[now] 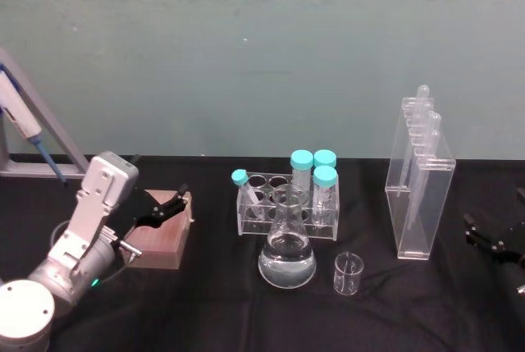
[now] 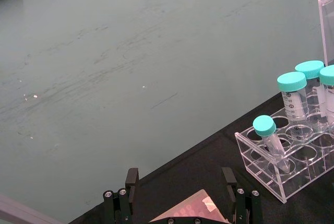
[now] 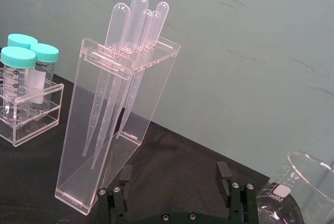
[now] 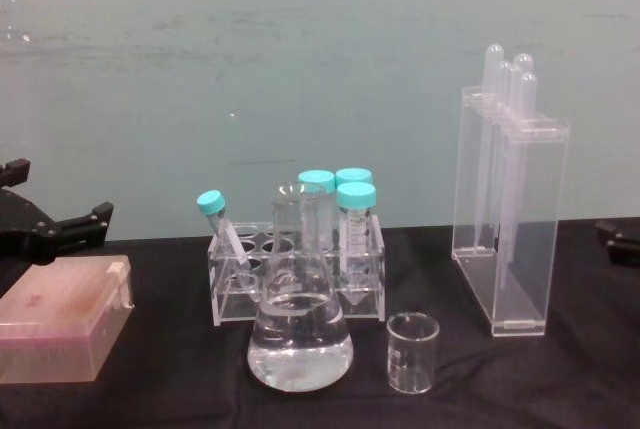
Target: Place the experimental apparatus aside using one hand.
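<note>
Left gripper: held just above the pink box at the left of the table, fingers spread, nothing gripped; judged parked clear of the glassware.
Right gripper: held low at the table's right edge, near the stand, fingers spread and empty; judged the working hand, being lined up on the stand.
Apparatus: flask and small beaker are set front centre, near but apart; the rack is just behind the flask; the stand is set upright, well to the right.
Pipettes: hung bulb-up through the stand's top, tips off its base.
Hidden: the rack is partly covered by the flask; the right gripper is cut off in the head view; a larger beaker is cut off in the right wrist view, its place untold.
</note>
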### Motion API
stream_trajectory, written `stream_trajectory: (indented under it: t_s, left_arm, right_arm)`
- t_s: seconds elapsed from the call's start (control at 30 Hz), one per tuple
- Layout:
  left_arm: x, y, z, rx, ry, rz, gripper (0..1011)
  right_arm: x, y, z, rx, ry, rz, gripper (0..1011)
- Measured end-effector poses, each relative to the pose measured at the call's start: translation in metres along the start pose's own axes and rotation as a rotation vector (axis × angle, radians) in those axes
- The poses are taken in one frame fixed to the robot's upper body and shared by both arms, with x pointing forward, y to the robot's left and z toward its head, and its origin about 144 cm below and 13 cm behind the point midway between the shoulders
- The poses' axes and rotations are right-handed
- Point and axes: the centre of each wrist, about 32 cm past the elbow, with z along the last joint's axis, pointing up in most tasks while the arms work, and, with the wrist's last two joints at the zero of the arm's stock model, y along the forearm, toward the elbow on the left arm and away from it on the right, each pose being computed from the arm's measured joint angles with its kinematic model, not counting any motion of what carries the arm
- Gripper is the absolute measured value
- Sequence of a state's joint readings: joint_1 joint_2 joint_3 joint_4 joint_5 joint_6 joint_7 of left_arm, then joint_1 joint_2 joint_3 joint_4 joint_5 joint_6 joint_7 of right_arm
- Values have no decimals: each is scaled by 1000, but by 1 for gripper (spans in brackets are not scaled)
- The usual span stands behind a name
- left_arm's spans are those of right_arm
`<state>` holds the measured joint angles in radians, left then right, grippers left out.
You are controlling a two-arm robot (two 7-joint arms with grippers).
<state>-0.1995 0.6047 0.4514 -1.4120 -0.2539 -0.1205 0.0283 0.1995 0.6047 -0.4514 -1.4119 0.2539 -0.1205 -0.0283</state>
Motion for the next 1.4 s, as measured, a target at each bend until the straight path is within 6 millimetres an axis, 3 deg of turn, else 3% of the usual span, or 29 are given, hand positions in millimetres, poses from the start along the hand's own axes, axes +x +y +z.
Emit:
stream_trajectory:
  t_s: [0.97,1.4]
  left_arm:
    - [0,0,0,0,0,0,1000]
    - [0,0,0,0,0,0,1000]
  right_arm:
    - [-6,1,14,33,58,-56,1000]
    - [-20,2,27,73,72,-19,1000]
